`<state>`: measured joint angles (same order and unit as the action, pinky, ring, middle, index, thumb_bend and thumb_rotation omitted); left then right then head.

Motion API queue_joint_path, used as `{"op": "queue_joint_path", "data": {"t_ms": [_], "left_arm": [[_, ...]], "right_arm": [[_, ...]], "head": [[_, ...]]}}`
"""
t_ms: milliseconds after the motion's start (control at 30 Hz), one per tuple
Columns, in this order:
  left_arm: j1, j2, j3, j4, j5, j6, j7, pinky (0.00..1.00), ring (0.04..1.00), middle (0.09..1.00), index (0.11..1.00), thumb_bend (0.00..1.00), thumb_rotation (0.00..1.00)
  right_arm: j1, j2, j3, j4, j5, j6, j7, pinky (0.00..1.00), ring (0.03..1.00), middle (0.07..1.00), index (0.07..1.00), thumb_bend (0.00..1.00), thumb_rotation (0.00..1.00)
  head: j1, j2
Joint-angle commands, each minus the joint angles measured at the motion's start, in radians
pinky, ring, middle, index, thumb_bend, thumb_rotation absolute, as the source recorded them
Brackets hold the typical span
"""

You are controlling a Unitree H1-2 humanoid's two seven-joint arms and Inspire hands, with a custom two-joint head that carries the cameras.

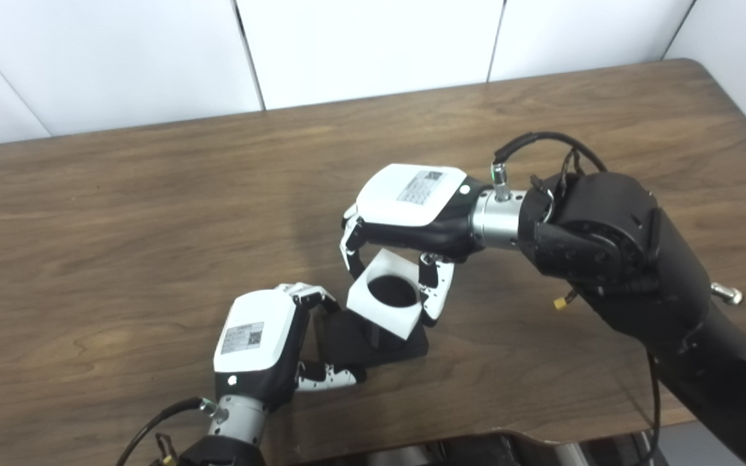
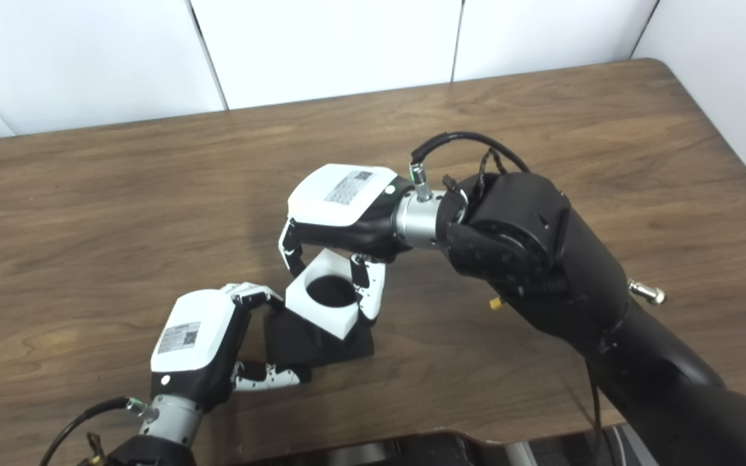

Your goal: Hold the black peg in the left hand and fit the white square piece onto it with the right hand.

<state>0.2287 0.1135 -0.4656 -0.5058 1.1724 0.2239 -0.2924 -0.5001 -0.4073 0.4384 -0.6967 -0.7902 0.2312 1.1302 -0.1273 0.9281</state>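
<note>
The left hand grips the black peg by its flat base, which rests on the worktop, fingers on the far edge and thumb on the near one. The right hand is closed on the white piece, fingers at its far corner and thumb on the right side, holding it tilted with its round hole over the peg's post; the post itself is mostly hidden beneath. I judge the fit only begun. To do it well, the right hand should level the piece so the hole sits square to the post, then press straight down. The left hand should pin the base firmly, or it may slide or tip.
</note>
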Motion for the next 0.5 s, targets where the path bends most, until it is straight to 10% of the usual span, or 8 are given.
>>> {"op": "queue_joint_path", "data": {"t_ms": [0,467], "left_arm": [[0.011,-0.038,-0.015,-0.006,-0.011,-0.005,-0.027,0.68,0.763,0.719,0.485,0.51,0.05],[0.0,-0.043,-0.011,-0.006,-0.008,0.005,-0.035,0.68,0.761,0.719,0.484,0.51,0.05]], "right_arm": [[-0.021,-0.014,-0.021,-0.001,-0.01,-0.017,-0.021,0.81,0.859,0.738,0.483,0.52,0.13],[-0.022,-0.013,-0.026,-0.003,0.005,-0.014,-0.014,0.81,0.866,0.743,0.482,0.52,0.13]], "head": [[-0.001,0.001],[0.0,0.005]]}}
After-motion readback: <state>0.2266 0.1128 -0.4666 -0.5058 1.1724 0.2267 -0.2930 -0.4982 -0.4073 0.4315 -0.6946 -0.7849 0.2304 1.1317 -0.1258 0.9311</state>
